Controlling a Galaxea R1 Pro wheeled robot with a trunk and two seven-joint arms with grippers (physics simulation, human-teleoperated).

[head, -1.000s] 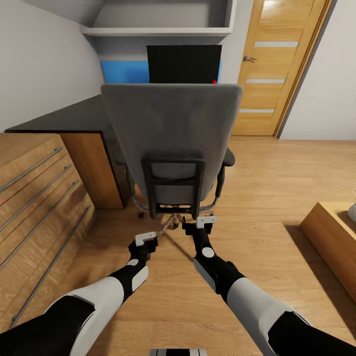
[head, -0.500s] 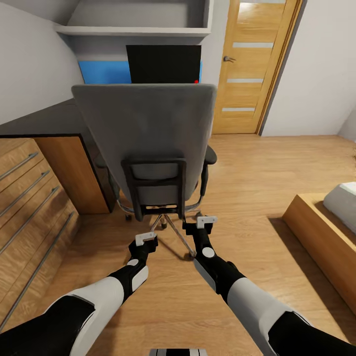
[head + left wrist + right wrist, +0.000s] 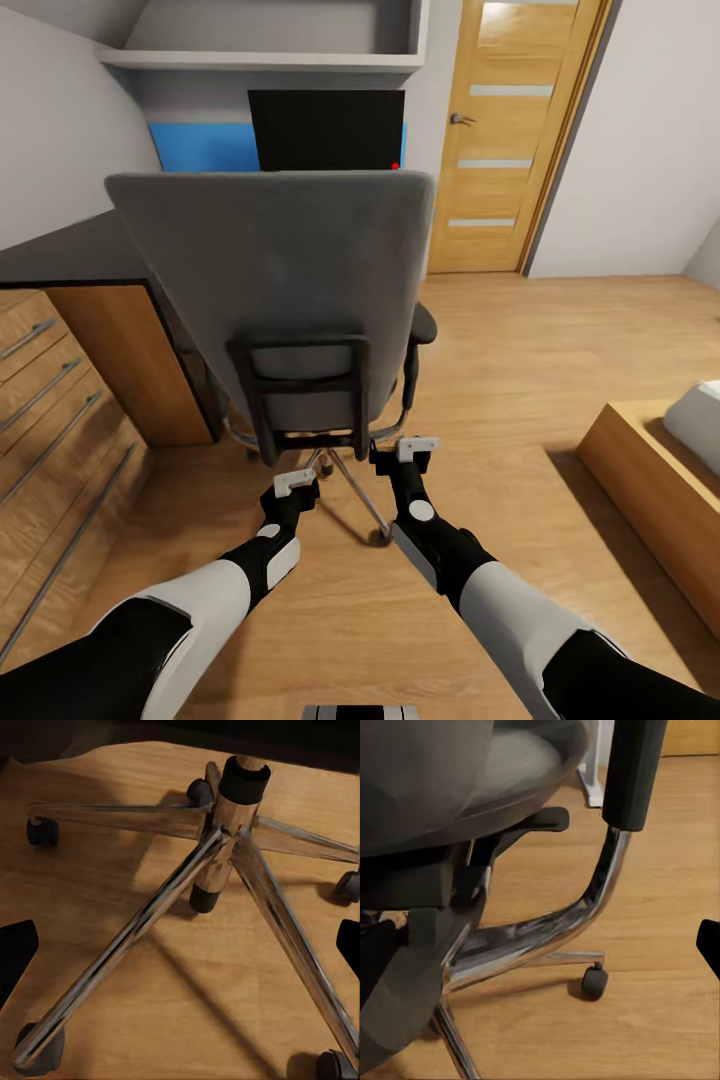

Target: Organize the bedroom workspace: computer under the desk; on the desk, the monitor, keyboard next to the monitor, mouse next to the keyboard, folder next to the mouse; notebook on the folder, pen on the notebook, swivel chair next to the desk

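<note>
Directly ahead of you stands the chair (image 3: 285, 300), its grey back turned to you, its chrome base (image 3: 217, 862) on the wood floor just in front of both arms; it sits close beside the counter (image 3: 70, 265), whose black top shows past the backrest on your left side; whether that counts as placed next to it is a judgement, but it looks nearly there. Beyond the backrest the monitor (image 3: 325, 130) stands on the counter with its red dot at a lower corner, so that step looks done; a blue strip (image 3: 200, 147) shows beside it, and you cannot tell from here whether it is the folder. The seat is hidden by the backrest, so the keyboard, mouse, notebook and pen cannot be checked. Your left gripper (image 3: 295, 484) and right gripper (image 3: 417, 446) hover low behind the chair, touching nothing; both pairs of jaws stand apart and empty, their dark tips at the edges of each wrist view. A drawer chest (image 3: 50, 420) stands on your left, a door (image 3: 520, 130) further off.
</note>
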